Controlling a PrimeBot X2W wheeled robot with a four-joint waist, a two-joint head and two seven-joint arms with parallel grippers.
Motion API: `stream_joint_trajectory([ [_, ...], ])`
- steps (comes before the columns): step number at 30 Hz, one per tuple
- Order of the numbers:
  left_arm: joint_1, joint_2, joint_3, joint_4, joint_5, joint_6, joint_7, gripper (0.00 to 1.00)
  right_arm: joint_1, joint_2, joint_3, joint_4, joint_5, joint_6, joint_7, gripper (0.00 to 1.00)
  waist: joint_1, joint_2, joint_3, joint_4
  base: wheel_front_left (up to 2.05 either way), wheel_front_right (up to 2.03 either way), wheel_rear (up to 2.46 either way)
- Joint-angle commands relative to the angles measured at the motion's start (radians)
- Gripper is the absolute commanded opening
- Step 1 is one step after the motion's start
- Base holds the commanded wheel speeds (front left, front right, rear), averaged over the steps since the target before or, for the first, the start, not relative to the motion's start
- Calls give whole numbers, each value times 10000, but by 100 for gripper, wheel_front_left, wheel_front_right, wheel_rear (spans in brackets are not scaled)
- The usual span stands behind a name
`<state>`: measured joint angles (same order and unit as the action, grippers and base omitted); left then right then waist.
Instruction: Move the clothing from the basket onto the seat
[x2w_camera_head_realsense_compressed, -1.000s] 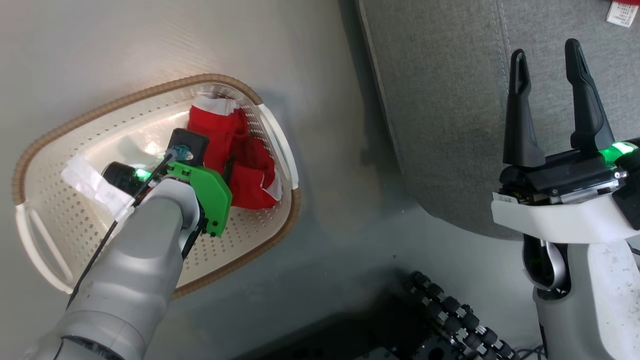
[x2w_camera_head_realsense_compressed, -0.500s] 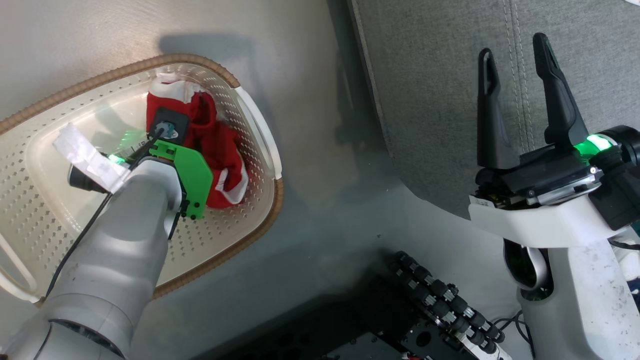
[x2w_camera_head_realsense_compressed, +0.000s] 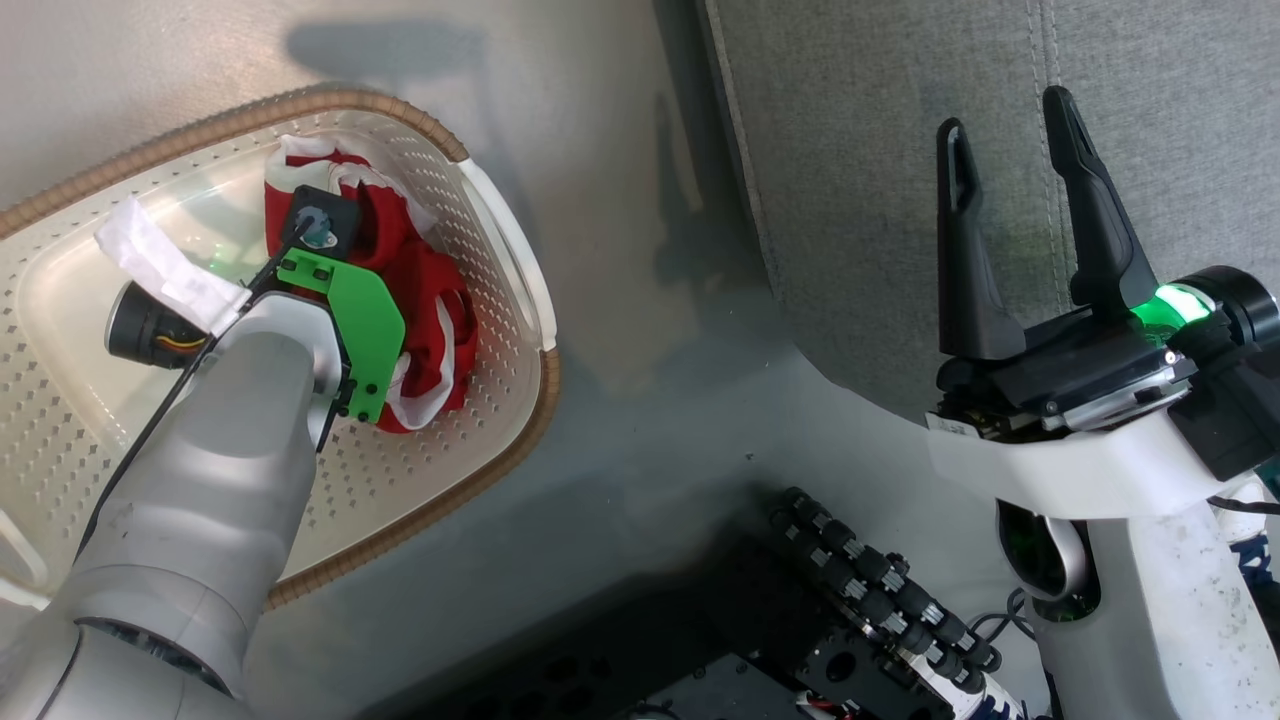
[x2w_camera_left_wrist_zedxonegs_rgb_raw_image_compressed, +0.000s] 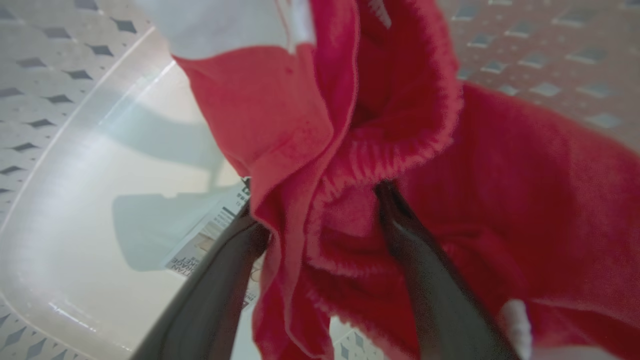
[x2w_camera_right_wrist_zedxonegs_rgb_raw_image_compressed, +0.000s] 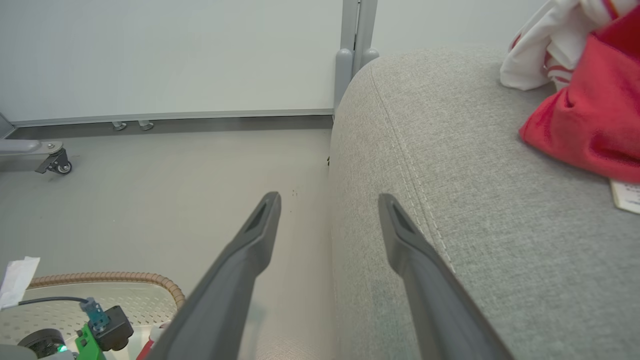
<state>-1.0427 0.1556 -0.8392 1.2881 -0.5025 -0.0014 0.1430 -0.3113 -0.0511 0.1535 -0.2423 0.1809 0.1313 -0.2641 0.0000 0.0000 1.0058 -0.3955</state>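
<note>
Laundry basket, cream perforated plastic with a brown woven-look rim, stands on the grey floor near the sofa cushion, with a strip of floor between them. One red sports garment with white trim lies crumpled inside the basket, against the wall on the cushion side. The left arm reaches down into the basket, and the left gripper is at the garment. In the left wrist view its two dark fingers stand spread wide, straddling a raised fold of the red fabric; the jaws are released, not clenched on the cloth. A printed paper label lies on the basket bottom, just beside the finger on that view's left. In the head view those fingers are hidden under the wrist's green bracket. The right gripper is held at the cushion's edge, well apart from the basket, jaws released and fingers parted. A second red garment, with a white portion, lies on the cushion top at the far right of the right wrist view, with a small white tag beside it.
</note>
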Motion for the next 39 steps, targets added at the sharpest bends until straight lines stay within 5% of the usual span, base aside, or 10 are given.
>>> stream_joint_trajectory([
  [1, -183, 90, -14, 6, -51, -65, 76, 100, 104, 10, 23, -97, 39, -10, -6, 100, 0, 0, 77, 17, 0, 0, 0],
  [13, -146, 162, -235, 11, -142, -268, 1031, 100, 305, 11, 63, -309, 140, -10, -5, 100, 0, 0, 272, 24, 0, 0, 0],
  [14, -118, 157, -235, 12, -166, -284, 1046, 92, 307, 11, 58, -307, 141, -10, -5, 100, 0, 0, 276, 27, 0, 0, 0],
  [15, -91, 166, -235, 9, -194, -311, 1078, 33, 298, 12, 87, -279, 115, -10, -5, 100, 0, 0, 279, 31, 0, 0, 0],
  [16, -73, 183, -233, 11, -220, -332, 1089, 0, 281, 11, 98, -263, 102, -10, -5, 100, 0, 0, 279, 32, 0, 0, 0],
  [34, 309, 708, 129, 8, -762, -247, 256, 0, -829, 11, 368, 254, 27, -10, -5, 100, 0, 0, -641, -164, 0, 0, 0],
  [39, 618, 285, 212, 2, -958, -284, -158, 0, -792, 8, 216, 448, -197, -10, -5, 100, 0, 0, -1668, 324, 0, 0, 0],
])
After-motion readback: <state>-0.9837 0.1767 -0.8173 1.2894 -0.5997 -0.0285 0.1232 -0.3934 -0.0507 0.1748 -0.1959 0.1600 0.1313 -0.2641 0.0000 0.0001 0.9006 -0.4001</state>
